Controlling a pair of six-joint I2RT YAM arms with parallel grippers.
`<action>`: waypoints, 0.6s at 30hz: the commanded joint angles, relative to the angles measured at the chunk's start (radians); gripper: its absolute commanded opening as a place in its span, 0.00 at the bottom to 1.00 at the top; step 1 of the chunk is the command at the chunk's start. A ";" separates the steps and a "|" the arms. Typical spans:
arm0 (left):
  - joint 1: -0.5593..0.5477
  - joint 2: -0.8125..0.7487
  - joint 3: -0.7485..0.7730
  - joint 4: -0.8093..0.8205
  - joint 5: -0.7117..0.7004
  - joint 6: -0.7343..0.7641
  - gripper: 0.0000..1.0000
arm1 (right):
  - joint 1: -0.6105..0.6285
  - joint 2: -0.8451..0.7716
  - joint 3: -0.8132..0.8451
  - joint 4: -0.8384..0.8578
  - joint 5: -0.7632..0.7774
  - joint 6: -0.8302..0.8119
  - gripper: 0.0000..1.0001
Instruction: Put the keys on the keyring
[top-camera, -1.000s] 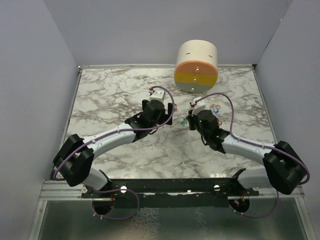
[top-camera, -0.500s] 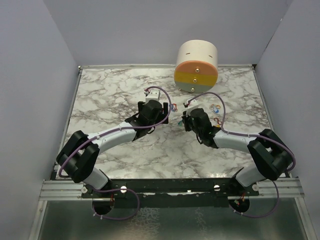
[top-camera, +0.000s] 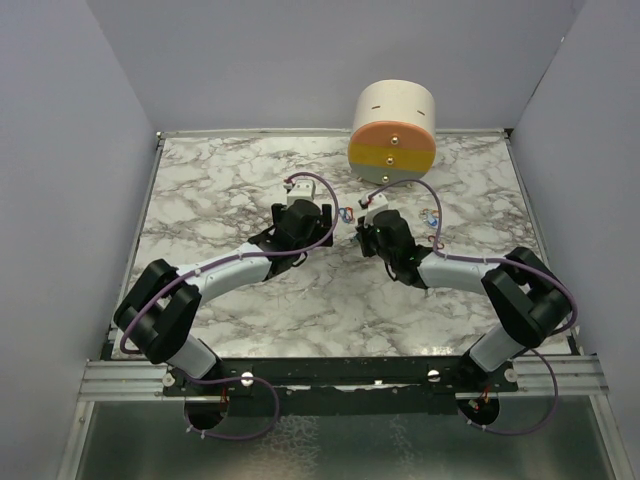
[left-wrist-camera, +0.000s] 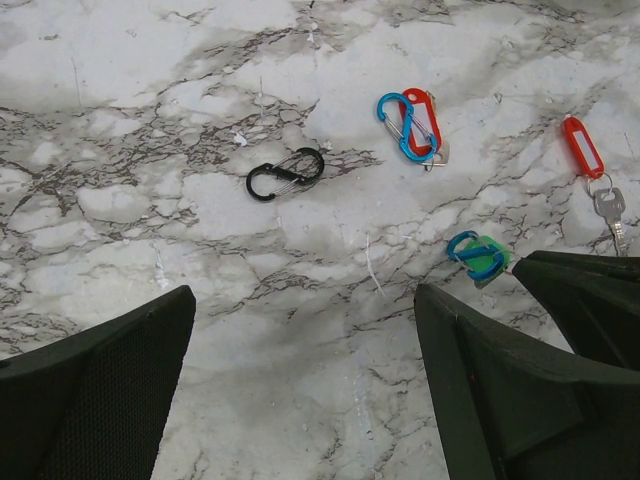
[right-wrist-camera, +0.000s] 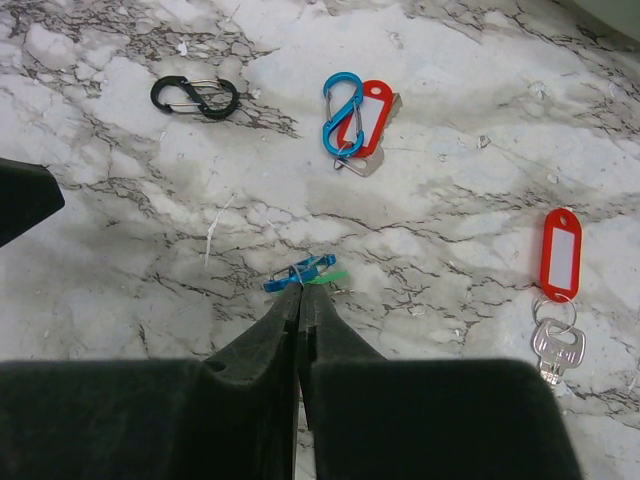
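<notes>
The right claw is shut tight, its tips seemingly pinching a blue clip with a green key head low over the marble surface; the left claw hangs wide open and empty, just beside it. This is probably the joining step, and the shut claw must next set the clip down and let go. Beyond lie a black clip, a silver key on a red tag and, farthest, a round drum; nothing blocks the way.

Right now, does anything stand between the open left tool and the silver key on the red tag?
Yes. The right tool, shut on a blue clip, sits between the left tool and the key, its tip well short of the key. Nothing else visible lies on that path.
</notes>
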 joint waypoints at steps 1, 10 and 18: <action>0.013 0.001 -0.010 0.025 -0.021 -0.010 0.93 | 0.003 -0.017 0.011 0.002 -0.035 0.019 0.07; 0.016 -0.002 -0.015 0.024 -0.015 -0.012 0.93 | 0.001 -0.107 -0.017 -0.066 0.083 0.110 0.61; 0.016 -0.034 -0.030 0.021 -0.019 -0.011 0.93 | -0.105 -0.020 0.064 -0.261 0.201 0.231 0.62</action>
